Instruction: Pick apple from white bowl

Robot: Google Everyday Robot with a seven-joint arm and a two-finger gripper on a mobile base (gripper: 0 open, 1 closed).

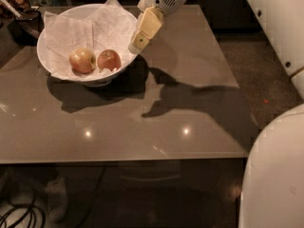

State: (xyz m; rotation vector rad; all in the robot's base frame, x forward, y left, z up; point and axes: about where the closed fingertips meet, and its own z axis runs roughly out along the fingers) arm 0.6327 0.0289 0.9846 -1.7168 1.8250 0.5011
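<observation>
While the apple [109,60] lies untouched in the white bowl [40,49], the task is at its approach stage and nothing has been lifted yet. The bowl stands near the table's [166,122] far left corner, and the apple sits low on the crumpled paper lining [71,32], a little right of the bowl's centre. Its left side touches, or nearly touches, a paler yellow-pink apple [82,61].

The gripper [137,42] hangs above the bowl's right rim, tilted down and to the left, with its tip just beside the paper's raised edge. It is near the apple but apart from it, and it carries nothing. How far it is spread cannot be told from this angle, since it reads as a single pale slab.

Judging by that, what remains is almost everything: the descent into the bowl, closing around the darker fruit without nudging its neighbour, and the lift clear of the rim.

The arm is cut off by the top edge, so its upper part is out of sight. Its shadow [199,99] falls across the right half of the table. The dark clutter [19,13] beyond the far left corner cannot be identified, and a large white shape [275,175] blocks the near right corner.
</observation>
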